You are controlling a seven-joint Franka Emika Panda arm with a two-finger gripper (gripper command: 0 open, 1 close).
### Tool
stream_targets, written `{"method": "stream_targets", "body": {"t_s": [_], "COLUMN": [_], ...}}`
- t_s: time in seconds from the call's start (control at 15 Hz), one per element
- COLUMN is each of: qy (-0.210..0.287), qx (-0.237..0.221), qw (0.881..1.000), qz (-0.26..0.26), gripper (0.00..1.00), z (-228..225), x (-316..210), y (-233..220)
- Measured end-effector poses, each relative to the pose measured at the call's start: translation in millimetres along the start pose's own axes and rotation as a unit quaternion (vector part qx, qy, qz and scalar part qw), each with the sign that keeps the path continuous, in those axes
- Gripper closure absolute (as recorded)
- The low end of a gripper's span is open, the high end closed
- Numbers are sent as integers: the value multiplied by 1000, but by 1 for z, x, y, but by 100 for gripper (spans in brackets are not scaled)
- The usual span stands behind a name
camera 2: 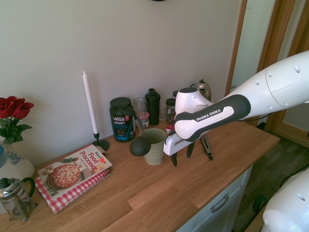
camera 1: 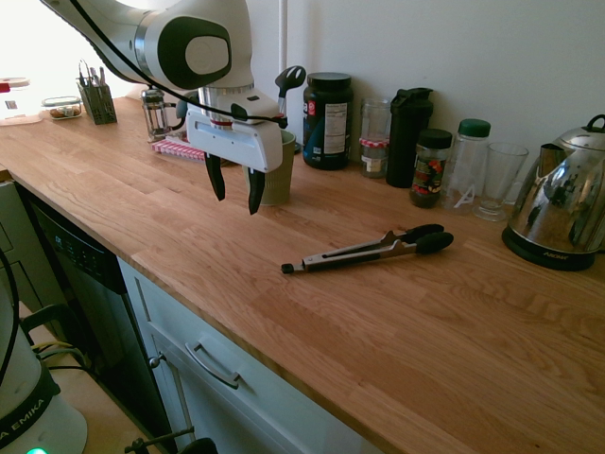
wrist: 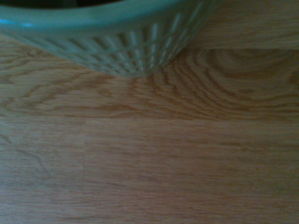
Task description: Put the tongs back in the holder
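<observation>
Steel tongs not yet in holder

First exterior view: tongs lie right of centre on the counter; gripper, upper left, stands wide and empty. Grasp, lift and insertion remain.

Second exterior view: holder, centre, carries a black ladle.

Wrist view: holder rim, upper left.

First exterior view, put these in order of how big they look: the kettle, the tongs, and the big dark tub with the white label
Kettle, largest.
Dark tub, next.
Tongs, smallest; long but thin.
</observation>
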State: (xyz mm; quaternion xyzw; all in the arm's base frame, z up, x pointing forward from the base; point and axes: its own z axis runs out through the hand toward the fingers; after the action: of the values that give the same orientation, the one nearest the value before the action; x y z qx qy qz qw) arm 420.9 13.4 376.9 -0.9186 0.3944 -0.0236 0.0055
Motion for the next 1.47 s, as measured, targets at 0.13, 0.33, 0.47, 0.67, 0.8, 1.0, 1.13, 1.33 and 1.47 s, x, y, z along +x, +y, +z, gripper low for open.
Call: {"method": "stream_targets", "body": {"t_s": [0.13, 0.33, 0.47, 0.67, 0.8, 1.0, 1.13, 1.33, 1.47], "qy": [-4, 5, 10, 17, 17, 18, 16, 9, 7], "qx": [-1, 12, 25, 40, 39, 30, 24, 17, 14], "qw": [1000, 999, 996, 990, 984, 976, 973, 970, 968], "qz": [3, 44, 82, 137, 174, 214, 229, 244, 250], "gripper": [0, 0, 0, 0, 0, 0, 0, 0, 0], "z": [2, -16, -47, -79, -77, -47, -23, -2, 5], "x": [0, 20, 51, 110, 154, 209, 230, 249, 256], "y": [0, -3, 3, 27, 47, 66, 70, 74, 79]}}
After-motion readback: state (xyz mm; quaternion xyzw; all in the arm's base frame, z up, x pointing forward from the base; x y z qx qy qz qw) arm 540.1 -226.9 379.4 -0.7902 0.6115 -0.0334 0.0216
